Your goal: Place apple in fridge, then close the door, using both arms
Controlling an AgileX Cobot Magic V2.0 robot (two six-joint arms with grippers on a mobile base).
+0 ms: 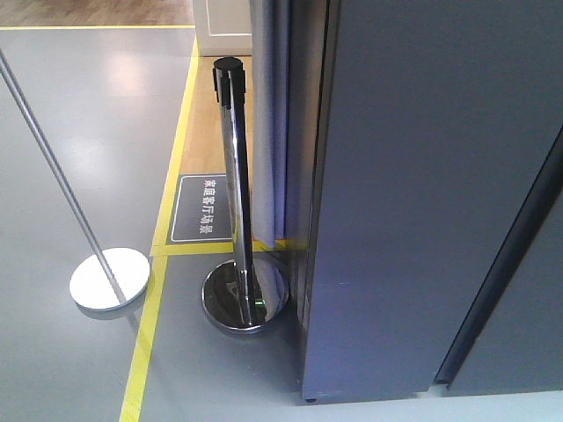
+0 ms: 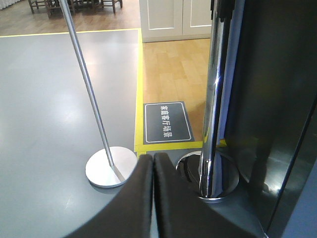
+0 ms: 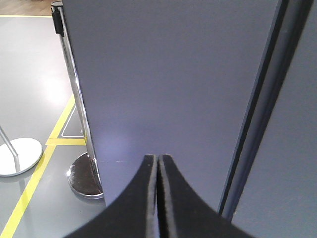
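Nearest the right wrist camera, the right gripper point(image 3: 158, 161) was seen with its two black fingers pressed together, nothing held between them. Just beyond its tips stood the dark grey outer face of the fridge point(image 3: 168, 74), filling most of that view; a dark vertical seam ran down the face on the right side. Whether the gripper touched the panel could not be told.

In the left wrist view, the left gripper point(image 2: 152, 159) was likewise seen with its fingers brought together and empty, held above the grey floor point(image 2: 44, 99). Just past it stood the chrome stanchion post point(image 2: 213, 99) on its round mirrored base, close beside the fridge's dark side. To the left, a slimmer tilted pole point(image 2: 86, 84) rose from a flat white disc base.

Farther off, a dark floor sign point(image 2: 167, 123) with white characters was laid inside yellow tape lines point(image 2: 139, 74), with wooden flooring beyond and white cabinet doors point(image 2: 173, 17) at the back.

From the front camera the fridge point(image 1: 422, 193) was shown shut, its door closed flush. The apple was not visible in any view.
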